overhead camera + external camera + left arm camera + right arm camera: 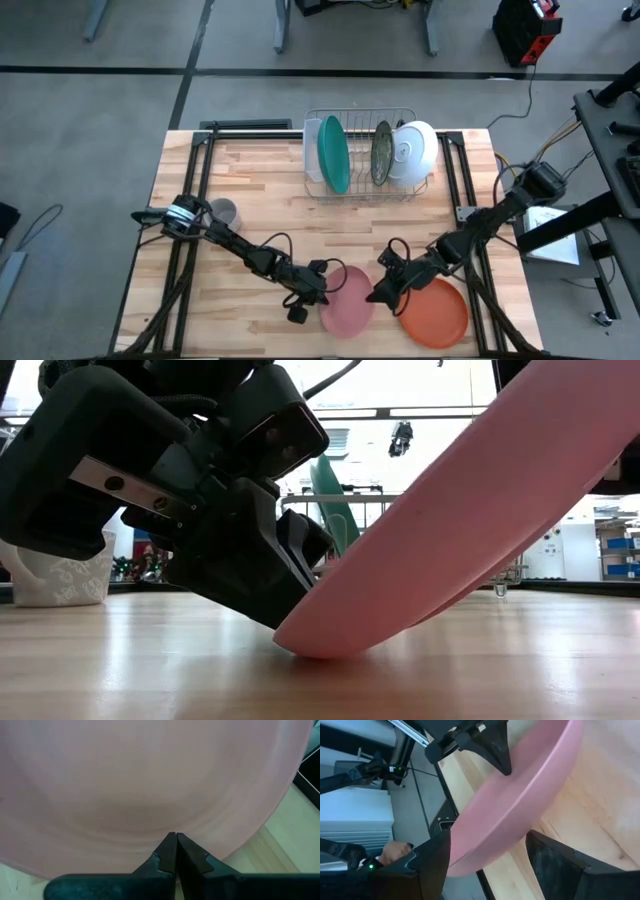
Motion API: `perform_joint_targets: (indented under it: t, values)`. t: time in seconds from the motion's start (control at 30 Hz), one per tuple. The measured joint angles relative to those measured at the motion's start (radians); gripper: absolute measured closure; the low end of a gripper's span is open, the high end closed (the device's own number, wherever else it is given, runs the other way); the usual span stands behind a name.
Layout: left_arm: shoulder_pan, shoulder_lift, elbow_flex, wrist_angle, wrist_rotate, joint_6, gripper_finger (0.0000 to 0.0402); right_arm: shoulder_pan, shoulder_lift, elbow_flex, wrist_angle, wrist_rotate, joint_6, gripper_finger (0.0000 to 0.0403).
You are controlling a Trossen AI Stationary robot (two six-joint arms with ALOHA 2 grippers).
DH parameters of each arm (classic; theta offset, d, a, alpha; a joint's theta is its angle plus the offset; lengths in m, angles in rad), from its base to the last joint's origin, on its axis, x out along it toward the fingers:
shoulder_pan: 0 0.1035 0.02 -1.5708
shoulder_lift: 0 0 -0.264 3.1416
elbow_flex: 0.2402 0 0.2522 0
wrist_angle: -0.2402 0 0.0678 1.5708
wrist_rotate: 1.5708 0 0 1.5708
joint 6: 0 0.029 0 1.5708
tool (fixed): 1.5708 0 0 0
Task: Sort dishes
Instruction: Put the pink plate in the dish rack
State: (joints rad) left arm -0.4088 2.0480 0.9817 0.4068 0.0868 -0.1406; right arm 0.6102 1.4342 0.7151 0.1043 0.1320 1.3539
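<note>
The pink plate [348, 305] stands tilted near the table's front edge. Its left rim [320, 645] is on the wood and its right side is raised. My left gripper [318, 288] is shut at the plate's low left side. My right gripper [380, 292] is open at the raised right rim, one finger on each side of it. The orange-red plate [438, 315] lies flat to the right. The teal plate [333, 152], the dark green plate [381, 153] and the white bowl [415, 150] stand on edge in the wire rack [360, 113]. My left gripper presses its shut fingertips [172, 842] against the plate's upper face [170, 827], near the rim that rests on the table. The fingers come slanting down from the table's left. My right gripper has the raised rim [470, 855] between its open fingers. One finger [432, 865] meets the rim, while wood shows between the plate and the other finger [560, 865].
A small grey mug [222, 211] stands at the table's left, behind the left arm. The rack takes up the far middle. Bare wood lies between the rack and the plates. In the right wrist view a person's hand [395, 851] shows beyond the table.
</note>
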Motion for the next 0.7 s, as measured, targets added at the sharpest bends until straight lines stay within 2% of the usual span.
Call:
perform_joint_targets:
  t: [0.23,0.6,0.7]
  values:
    - [0.000,0.000,-0.001,0.013,-0.021,0.023,0.0401,-0.002,0.023,0.033,-0.114,0.000,0.014,0.0200]
    - [-0.003,-0.007,0.002,0.031,-0.030,0.000,0.0401,-0.004,0.015,0.034,-0.189,0.029,-0.015,0.0344]
    - [-0.002,-0.020,0.002,0.011,-0.034,-0.013,0.0401,-0.005,0.015,0.033,-0.232,0.033,-0.016,0.0370]
